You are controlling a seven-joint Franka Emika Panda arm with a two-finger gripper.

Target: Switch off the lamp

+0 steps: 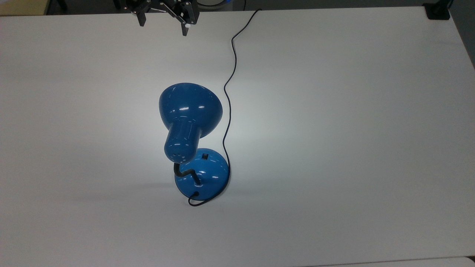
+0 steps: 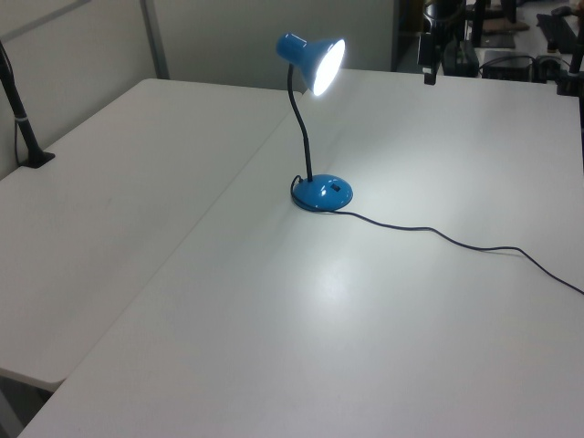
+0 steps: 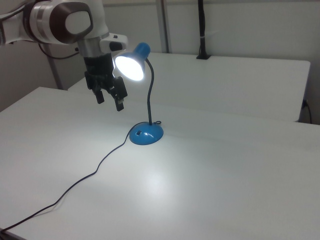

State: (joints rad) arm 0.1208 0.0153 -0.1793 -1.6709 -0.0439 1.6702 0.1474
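two white tables [image 2: 182,301] butt together under a grey wall. the lamp [image 3: 145,95] stands lit mid-table, a bright pool on the surface before it, its cord [image 3: 95,172] trailing off the edge. the gripper [image 3: 111,98] hangs well above, fingers spread, empty.

One lit blue lamp [image 1: 191,111] with one black cord [image 1: 228,107], one robot end effector [image 1: 163,20], on one white desk [image 1: 352,129].

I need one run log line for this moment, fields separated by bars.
glossy blue desk lamp: lit, upright | small black switch: untouched | hand: open, raised, apart from lamp | white table: cord trailing
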